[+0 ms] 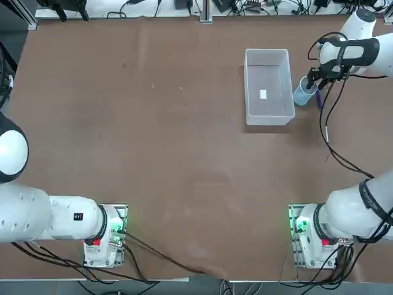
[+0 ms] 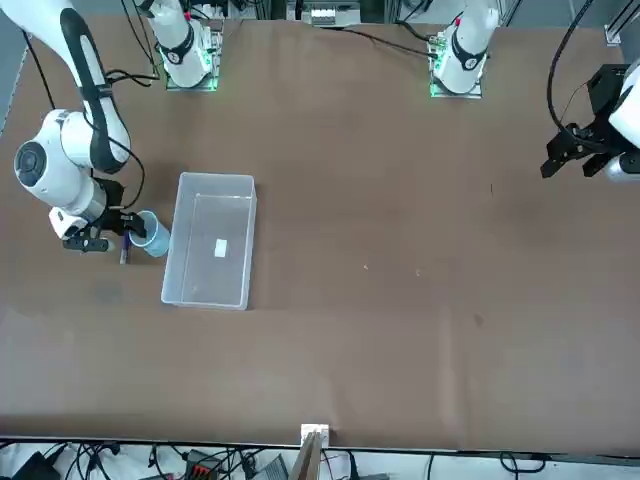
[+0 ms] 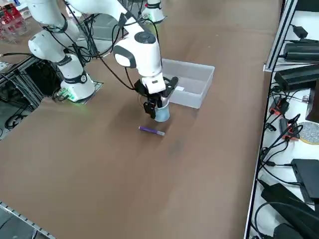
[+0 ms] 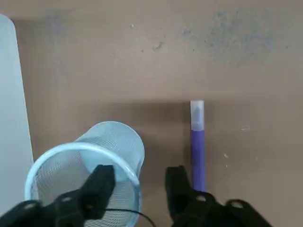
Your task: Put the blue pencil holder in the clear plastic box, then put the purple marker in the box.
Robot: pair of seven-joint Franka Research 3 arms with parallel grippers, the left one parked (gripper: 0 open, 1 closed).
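Observation:
The blue pencil holder (image 1: 303,92) (image 2: 153,237) (image 3: 162,113) stands upright on the table, just off the right side of the clear plastic box (image 1: 267,117) (image 2: 205,297) (image 3: 192,102). The box holds only its small white label. My right gripper (image 1: 314,83) (image 2: 130,232) (image 3: 154,107) (image 4: 140,174) is down over the holder's (image 4: 94,156) rim. One finger is inside the cup and the other outside, with a gap still showing on each side of the wall. The purple marker (image 1: 319,100) (image 3: 151,130) (image 4: 197,151) lies flat on the table beside the outer finger.
A black cable (image 1: 328,132) from the right arm trails over the table's right side, between the holder and the arm's base (image 1: 313,236). The table's far edge (image 1: 202,17) runs a short way beyond the box.

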